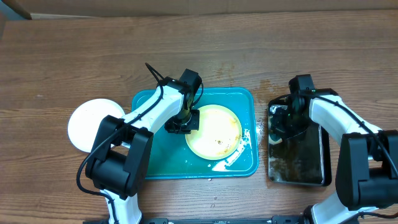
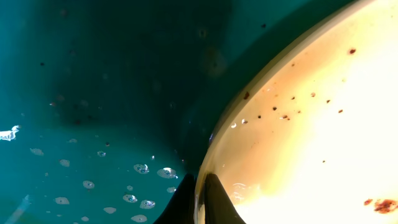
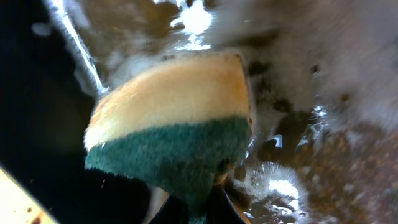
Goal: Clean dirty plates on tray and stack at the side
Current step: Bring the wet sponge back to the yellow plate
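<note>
A pale yellow-green plate (image 1: 217, 134) with brown smears lies on the teal tray (image 1: 155, 155). White foam shows by its near right side. A clean white plate (image 1: 87, 121) lies on the table left of the tray. My left gripper (image 1: 185, 121) is shut on the yellow-green plate's left rim; the left wrist view shows the fingers (image 2: 200, 196) pinching the rim of the plate (image 2: 311, 124) over the wet tray (image 2: 93, 81). My right gripper (image 1: 285, 124) is shut on a yellow and green sponge (image 3: 174, 118), its fingers (image 3: 199, 208) down in the pan.
A black pan (image 1: 298, 162) of brown, foamy water (image 3: 323, 93) stands right of the tray. Water drops and foam lie on the tray floor and along its right rim. Bare wooden table lies behind and in front.
</note>
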Robot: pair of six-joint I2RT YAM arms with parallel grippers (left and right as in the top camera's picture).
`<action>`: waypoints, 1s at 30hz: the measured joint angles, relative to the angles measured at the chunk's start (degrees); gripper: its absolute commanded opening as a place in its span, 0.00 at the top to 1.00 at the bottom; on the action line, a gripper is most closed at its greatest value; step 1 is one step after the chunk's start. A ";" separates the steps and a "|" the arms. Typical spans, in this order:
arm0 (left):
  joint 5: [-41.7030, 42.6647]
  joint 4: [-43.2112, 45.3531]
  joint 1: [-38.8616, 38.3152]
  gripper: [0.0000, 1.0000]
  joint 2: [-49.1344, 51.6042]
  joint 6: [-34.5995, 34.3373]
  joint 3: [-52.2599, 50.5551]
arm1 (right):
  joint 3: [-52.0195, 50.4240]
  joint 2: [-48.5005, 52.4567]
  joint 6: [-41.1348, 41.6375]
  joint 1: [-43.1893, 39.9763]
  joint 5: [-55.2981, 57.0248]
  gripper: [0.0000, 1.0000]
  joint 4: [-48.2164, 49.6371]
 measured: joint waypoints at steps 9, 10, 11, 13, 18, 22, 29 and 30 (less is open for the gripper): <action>-0.07 -0.15 0.00 0.96 0.00 0.00 0.00 | 6.45 -0.28 -1.99 0.00 0.70 0.96 -5.79; -0.09 -0.15 0.00 0.96 0.00 -0.02 0.00 | 6.75 -0.87 -2.03 0.00 0.72 0.96 -6.16; -0.09 -0.15 0.00 0.96 0.00 -0.02 0.00 | 6.91 -1.66 -2.03 0.00 0.72 0.96 -6.71; -0.09 -0.15 0.00 0.96 0.00 -0.04 0.00 | 6.97 -3.19 -2.03 0.00 1.03 0.96 -8.07; -0.02 -0.13 0.00 0.96 0.00 -0.04 0.00 | 6.99 -4.52 -0.11 0.04 4.63 0.96 -10.47; 0.00 -0.11 0.00 0.96 0.00 -0.04 0.00 | 7.02 -4.52 -4.55 0.20 1.81 0.96 -10.62; 1.09 -0.04 0.33 0.96 0.00 -0.04 0.00 | 7.02 -4.52 -1.77 0.76 4.17 0.96 -13.00; 1.38 -0.04 0.33 0.96 0.00 -0.04 0.00 | 7.02 -4.52 -1.77 0.85 4.15 0.96 -13.09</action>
